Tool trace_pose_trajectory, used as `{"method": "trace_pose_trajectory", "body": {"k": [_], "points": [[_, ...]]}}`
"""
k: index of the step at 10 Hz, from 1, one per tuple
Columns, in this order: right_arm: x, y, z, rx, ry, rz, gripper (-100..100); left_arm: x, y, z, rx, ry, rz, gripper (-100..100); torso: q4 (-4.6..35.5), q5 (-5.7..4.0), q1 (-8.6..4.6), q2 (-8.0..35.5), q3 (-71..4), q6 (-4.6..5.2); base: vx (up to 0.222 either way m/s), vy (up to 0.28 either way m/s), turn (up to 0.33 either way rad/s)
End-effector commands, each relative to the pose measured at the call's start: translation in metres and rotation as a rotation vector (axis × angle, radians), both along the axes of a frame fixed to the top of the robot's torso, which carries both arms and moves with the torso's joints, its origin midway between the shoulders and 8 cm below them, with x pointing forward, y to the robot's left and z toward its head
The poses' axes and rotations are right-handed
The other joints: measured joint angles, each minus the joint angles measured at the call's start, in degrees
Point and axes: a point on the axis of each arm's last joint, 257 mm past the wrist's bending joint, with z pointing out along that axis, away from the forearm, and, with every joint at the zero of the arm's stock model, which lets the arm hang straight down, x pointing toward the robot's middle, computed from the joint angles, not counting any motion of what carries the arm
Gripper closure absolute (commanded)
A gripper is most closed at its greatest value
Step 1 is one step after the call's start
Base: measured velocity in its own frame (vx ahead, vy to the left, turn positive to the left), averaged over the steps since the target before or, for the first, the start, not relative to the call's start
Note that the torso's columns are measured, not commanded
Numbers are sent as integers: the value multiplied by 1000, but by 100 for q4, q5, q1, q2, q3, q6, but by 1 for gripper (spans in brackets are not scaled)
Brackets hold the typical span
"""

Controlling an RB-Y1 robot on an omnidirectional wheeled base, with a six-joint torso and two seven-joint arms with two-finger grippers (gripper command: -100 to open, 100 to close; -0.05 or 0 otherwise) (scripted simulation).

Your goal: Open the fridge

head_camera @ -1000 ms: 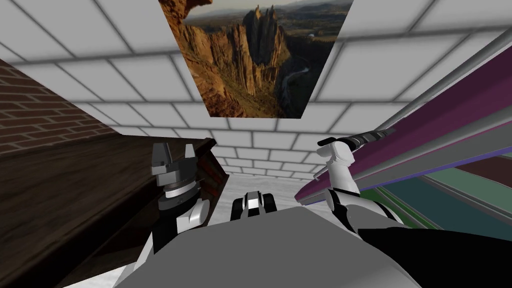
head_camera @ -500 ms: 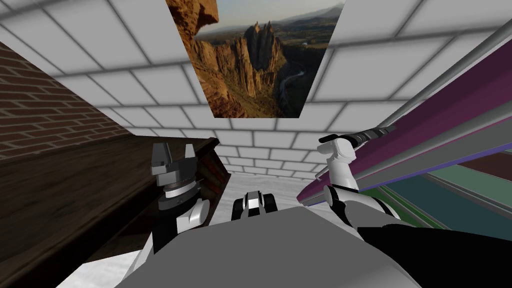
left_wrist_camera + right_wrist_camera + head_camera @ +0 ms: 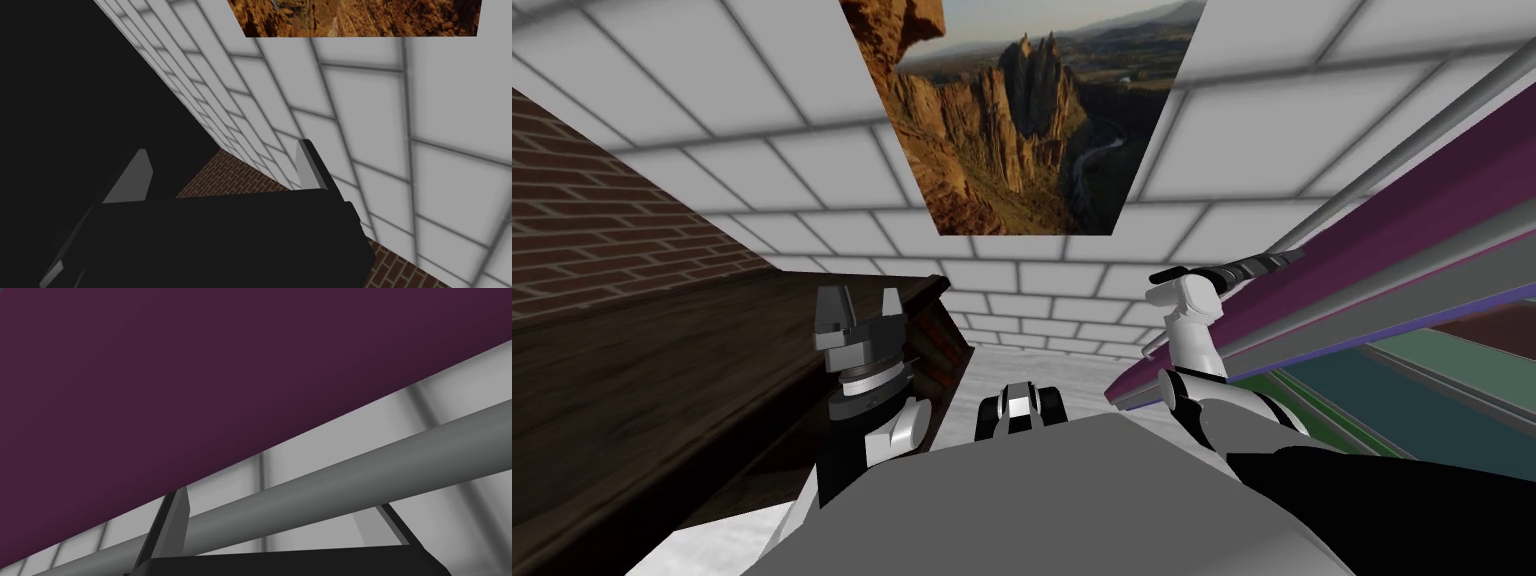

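Observation:
The fridge door is a purple panel (image 3: 1392, 225) slanting up my right side, with a long grey bar handle (image 3: 1412, 130) along its upper edge. My right gripper (image 3: 1277, 262) reaches up to that handle. In the right wrist view the handle (image 3: 400, 453) runs slantwise across the right gripper (image 3: 282, 498), whose thin fingers (image 3: 175, 523) stand wide apart, open, below the purple door (image 3: 200, 378). My left gripper (image 3: 859, 300) is raised at my left over dark furniture, open and empty, as the left wrist view (image 3: 222, 167) also shows.
Dark wooden furniture (image 3: 662, 420) runs close along my left, under a brick wall (image 3: 592, 230). Ahead is a white tiled wall (image 3: 762, 170) with a canyon picture (image 3: 1022, 120). Green and teal surfaces (image 3: 1392, 390) lie below the purple door at my right.
My head view has shifted a little, showing more of the brick wall. The right arm stays at the handle, and the left arm has not moved.

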Motion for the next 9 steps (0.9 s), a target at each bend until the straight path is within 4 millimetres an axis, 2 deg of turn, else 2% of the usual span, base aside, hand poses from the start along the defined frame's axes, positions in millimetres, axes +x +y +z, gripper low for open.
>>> {"method": "trace_pose_trajectory", "body": {"k": [1,2,3,4,5,9], "points": [[-7,-2,27,-39,-14,-8,-100,0,0,0,0,0,0,0,3,4,4,4,3,-2,-17,-1,27],[-7,-2,27,-39,-14,-8,-100,0,0,0,0,0,0,0,4,5,1,6,2,4,-10,10,9],[0,-3,2,4,1,-2,-100,0,0,0,0,0,0,0,9,13,-1,5,-1,8,4,12,30],[2,-3,-4,15,6,1,0,0,0,0,0,0,0,0,-11,-19,21,-6,8,-11,7,1,10],[3,-3,-7,21,9,1,0,0,0,0,0,0,0,0,-37,-57,25,-29,8,-35,0,0,0],[3,-5,-18,40,15,0,0,0,0,0,0,0,0,0,-68,-93,12,-74,-14,-60,0,0,0]]}}
